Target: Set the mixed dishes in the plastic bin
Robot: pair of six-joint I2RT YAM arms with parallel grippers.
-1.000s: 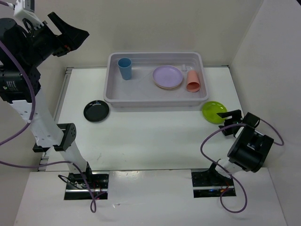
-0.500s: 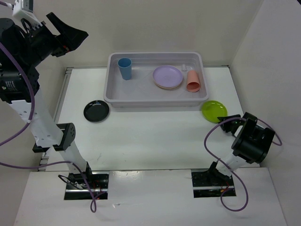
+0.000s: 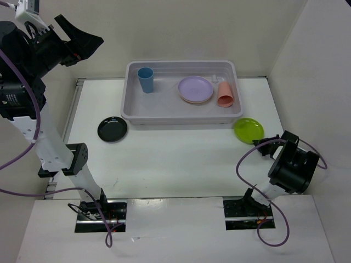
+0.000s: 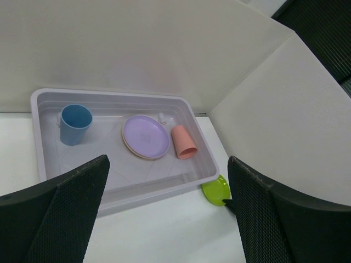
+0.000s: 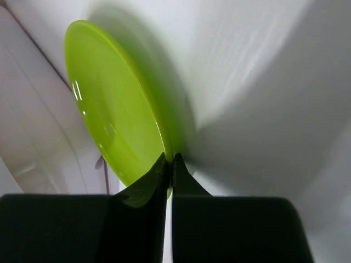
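Noted white surface (image 3: pixel 181 159), white walls (image 3: pixel 181 33); counted one bin (image 3: pixel 181 118), two cups (image 3: pixel 145 80), three plates (image 3: pixel 196 88). Found right pincer (image 5: pixel 169 164) gripping green plate (image 5: pixel 115 115), left pincer (image 4: pixel 167 161) agape.

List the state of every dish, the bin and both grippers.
bin: partly filled
lime green plate: outside bin, rim gripped
black plate: outside bin, untouched
lilac plate: in bin, flat
blue cup: in bin, upright
salmon-pink cup: in bin, on its side
left gripper: open, empty
right gripper: shut on lime green plate
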